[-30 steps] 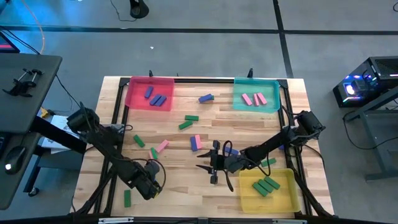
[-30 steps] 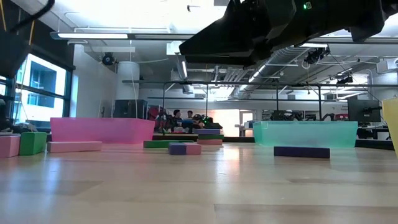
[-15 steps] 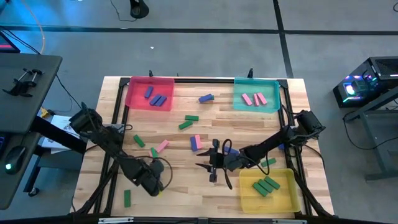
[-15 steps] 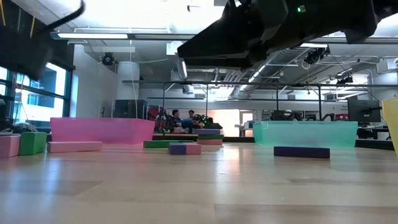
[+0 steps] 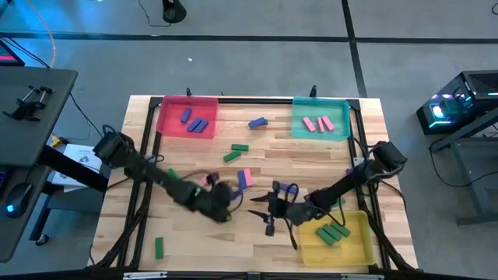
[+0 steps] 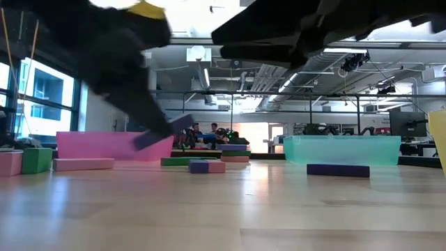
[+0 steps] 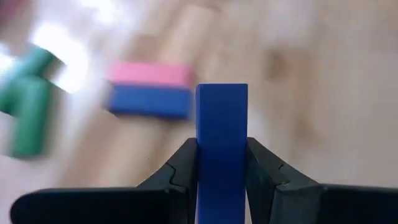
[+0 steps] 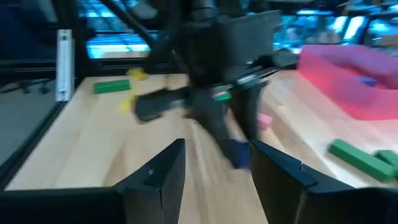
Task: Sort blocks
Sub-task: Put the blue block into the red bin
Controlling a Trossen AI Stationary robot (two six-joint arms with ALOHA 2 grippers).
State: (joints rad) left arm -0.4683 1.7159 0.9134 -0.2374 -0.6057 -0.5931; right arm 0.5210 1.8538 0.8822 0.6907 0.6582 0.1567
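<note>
The step in hand looks like carrying: the left claw (image 7: 222, 163) is clenched on a blue block (image 7: 221, 146), pinched narrowly between both fingers and standing up out of them, lifted over the surface (image 5: 233, 241) near its middle. The next move probably calls for a swing toward 11 o'clock to the pink tray (image 5: 165, 124), where other blue blocks (image 5: 194, 121) lie. The right claw (image 8: 214, 163) hovers just at 3 o'clock of the left, fingers parted and holding nothing.
</note>
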